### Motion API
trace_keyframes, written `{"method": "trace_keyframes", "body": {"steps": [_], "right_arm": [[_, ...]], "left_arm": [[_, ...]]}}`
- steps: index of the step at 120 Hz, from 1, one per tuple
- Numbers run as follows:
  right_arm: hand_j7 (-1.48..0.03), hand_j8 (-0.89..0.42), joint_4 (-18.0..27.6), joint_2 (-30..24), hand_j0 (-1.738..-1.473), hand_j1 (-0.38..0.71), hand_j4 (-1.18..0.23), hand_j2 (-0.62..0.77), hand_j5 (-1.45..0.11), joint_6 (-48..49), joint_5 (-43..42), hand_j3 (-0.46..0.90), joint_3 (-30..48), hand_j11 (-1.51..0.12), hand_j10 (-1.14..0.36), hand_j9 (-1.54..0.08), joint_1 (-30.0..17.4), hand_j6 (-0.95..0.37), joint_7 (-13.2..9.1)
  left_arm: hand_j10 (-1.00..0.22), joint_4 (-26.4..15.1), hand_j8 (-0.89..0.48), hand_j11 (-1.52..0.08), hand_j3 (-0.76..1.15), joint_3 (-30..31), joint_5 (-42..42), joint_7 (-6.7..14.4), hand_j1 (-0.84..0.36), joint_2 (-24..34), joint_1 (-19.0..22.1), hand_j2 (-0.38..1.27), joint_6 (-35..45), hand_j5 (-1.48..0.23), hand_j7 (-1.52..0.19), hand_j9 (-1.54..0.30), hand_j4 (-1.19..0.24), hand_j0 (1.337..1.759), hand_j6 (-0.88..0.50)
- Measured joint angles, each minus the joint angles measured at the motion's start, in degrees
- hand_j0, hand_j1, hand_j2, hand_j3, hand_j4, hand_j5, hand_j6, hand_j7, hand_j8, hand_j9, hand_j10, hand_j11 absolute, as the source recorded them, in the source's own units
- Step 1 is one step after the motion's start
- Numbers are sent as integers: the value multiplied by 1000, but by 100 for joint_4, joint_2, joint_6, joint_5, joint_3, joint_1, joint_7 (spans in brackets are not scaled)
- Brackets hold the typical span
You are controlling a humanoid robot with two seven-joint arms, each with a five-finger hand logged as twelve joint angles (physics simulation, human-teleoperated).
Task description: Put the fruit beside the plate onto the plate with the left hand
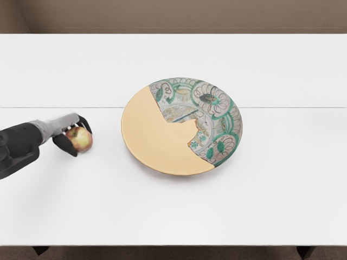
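the single head view looks down at a slant across the table toward its far edge, fairly close, with the plate mid-frame.

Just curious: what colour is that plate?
The plate is plain tan left, green floral scrollwork right; head view.

the left arm is cut off by the picture's left edge. fingers of the hand cover the far and left sides of the apple; whether it rests on the table cannot be told. the table's left and right edges run out of view.
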Motion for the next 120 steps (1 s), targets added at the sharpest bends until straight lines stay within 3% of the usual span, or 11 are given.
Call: {"method": "trace_keyframes", "body": {"steps": [13,39,78,120], "right_arm": [[-43,-33,0,0,-1658,-310,-33,-7,-43,0,0,0,0,-43,-33,-43,0,-33,0],[-43,-33,0,0,-1658,-310,-33,-7,-43,0,0,0,0,-43,-33,-43,0,-33,0],[-43,-33,0,0,-1658,-310,-33,-7,-43,0,0,0,0,-43,-33,-43,0,-33,0],[-43,-33,0,0,-1658,-310,-33,-7,-43,0,0,0,0,-43,-33,-43,0,-33,0]], "left_arm": [[-589,2,-319,-832,0,25,-24,7,-286,80,-18,210,-21,-830,-828,-828,-399,1652,-267],[-608,89,-301,-920,0,-44,-124,4,-259,203,-236,177,-13,-925,-911,-912,-373,1650,-243],[-598,234,-289,-924,0,-1037,-630,5,-274,-24,-393,206,-322,-950,-923,-917,-346,1650,-224],[-621,1010,-325,-913,0,-1480,-945,68,-223,-2099,-1055,161,-794,-931,-916,-901,-386,1651,-249]]}}
